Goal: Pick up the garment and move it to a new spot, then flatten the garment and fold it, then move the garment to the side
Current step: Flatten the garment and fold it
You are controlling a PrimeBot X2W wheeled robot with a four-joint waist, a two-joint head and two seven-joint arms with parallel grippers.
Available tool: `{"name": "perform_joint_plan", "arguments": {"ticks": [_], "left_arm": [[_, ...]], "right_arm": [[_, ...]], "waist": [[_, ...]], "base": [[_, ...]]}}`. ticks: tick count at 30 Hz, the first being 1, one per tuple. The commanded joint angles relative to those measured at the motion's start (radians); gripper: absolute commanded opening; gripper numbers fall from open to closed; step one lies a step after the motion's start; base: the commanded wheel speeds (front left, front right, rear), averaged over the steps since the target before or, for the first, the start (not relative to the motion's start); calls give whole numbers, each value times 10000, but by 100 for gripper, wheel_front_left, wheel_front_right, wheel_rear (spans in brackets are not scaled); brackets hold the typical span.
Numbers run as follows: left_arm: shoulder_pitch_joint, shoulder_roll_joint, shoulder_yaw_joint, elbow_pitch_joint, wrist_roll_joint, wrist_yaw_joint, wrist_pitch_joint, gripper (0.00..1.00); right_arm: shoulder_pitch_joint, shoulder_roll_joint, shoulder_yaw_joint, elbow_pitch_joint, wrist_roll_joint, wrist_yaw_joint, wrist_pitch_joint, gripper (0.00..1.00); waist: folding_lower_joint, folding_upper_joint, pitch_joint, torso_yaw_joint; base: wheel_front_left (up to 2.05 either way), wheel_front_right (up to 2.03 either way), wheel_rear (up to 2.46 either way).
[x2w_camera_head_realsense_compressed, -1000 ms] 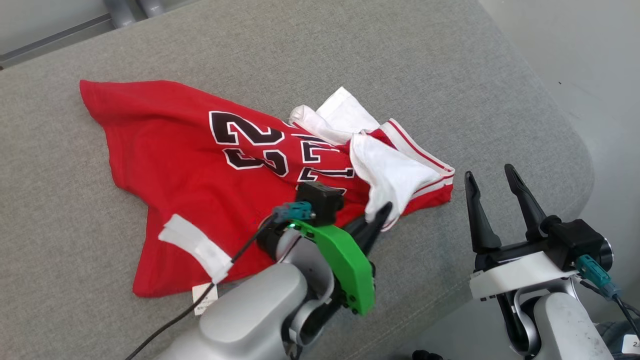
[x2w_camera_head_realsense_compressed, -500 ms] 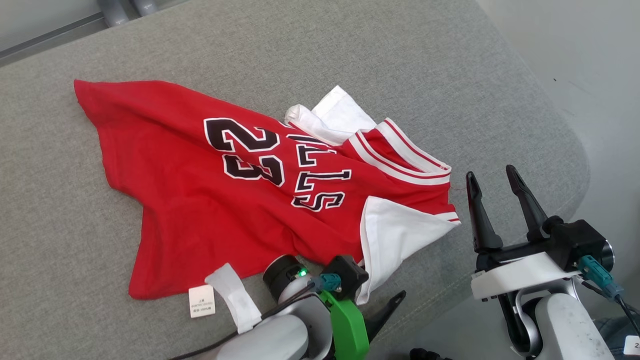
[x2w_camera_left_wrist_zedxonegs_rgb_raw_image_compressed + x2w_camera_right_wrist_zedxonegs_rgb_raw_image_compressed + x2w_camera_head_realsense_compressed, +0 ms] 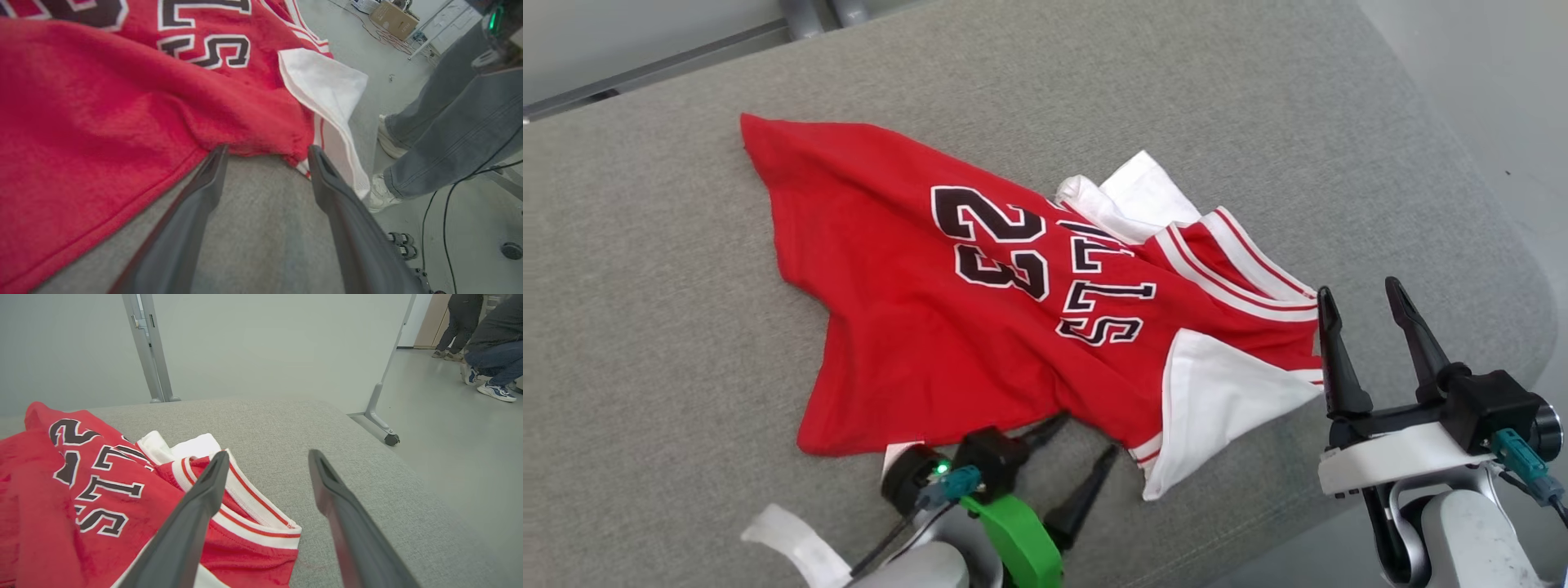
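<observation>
Garment: The red fleece basketball jersey with black-and-white "23" lettering and striped white trim (image 3: 980, 327) lay rumpled on the grey upholstered cushion (image 3: 670, 343). It stretched from about 10 o'clock to 4 o'clock across the head view.
Turned-over part: At the 4 o'clock end a white inner flap (image 3: 1217, 400) was folded outward, so the jersey was not yet flat.
Left pincer: The left gripper (image 3: 1086, 437) stood wide and held nothing, with its tips at the jersey's 6 o'clock hem. From its own wrist camera (image 3: 267, 149) the tips sat right at the red edge. Whether they touched the cloth could not be told.
Right pincer: The right gripper (image 3: 1359, 290) also stood wide and empty, beside the striped trim at 4 o'clock (image 3: 268, 454).
Risk, layers: Closing at the hem would likely catch only one layer, which would leave a crease under the fold.
Risk, bunching: Dragging the thick fleece over the cushion fabric could bunch it rather than spread it.
Risk, edge: The flap lay near the cushion's rounded 4 o'clock edge, so a pull that way could slide the jersey off.
Risk, bystander: A person's grey-trousered legs (image 3: 449, 122) stood on the floor close to that side, so a wide swing could come close to them.
</observation>
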Motion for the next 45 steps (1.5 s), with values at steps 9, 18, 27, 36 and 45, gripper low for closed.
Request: {"name": "perform_joint_plan", "arguments": {"ticks": [9,18,27,36,45], "left_arm": [[1425,1327,2272,-2189,-343,2382,-499,100],[3334,2540,5194,-3410,-70,3261,-519,100],[5047,2762,7374,-3694,696,2895,-523,100],[6185,2749,8384,-3869,1492,741,-524,100],[6587,2428,9504,-3447,2081,-291,-523,100]], "right_arm": [[493,-347,-281,-132,-292,1,-32,100],[1005,-910,-312,5,-233,1,-32,100],[1541,-1130,-20,191,-112,1,-32,100],[1832,-996,230,453,45,1,-32,100],[2009,-941,287,502,122,1,-32,100]], "waist": [[0,26,-905,1737],[0,26,-1796,2703],[0,26,-2495,3316],[0,26,-2786,3705],[0,26,-2783,3814]], "base": [[0,0,0],[0,0,0],[0,0,0],[0,0,0],[0,0,0]]}}
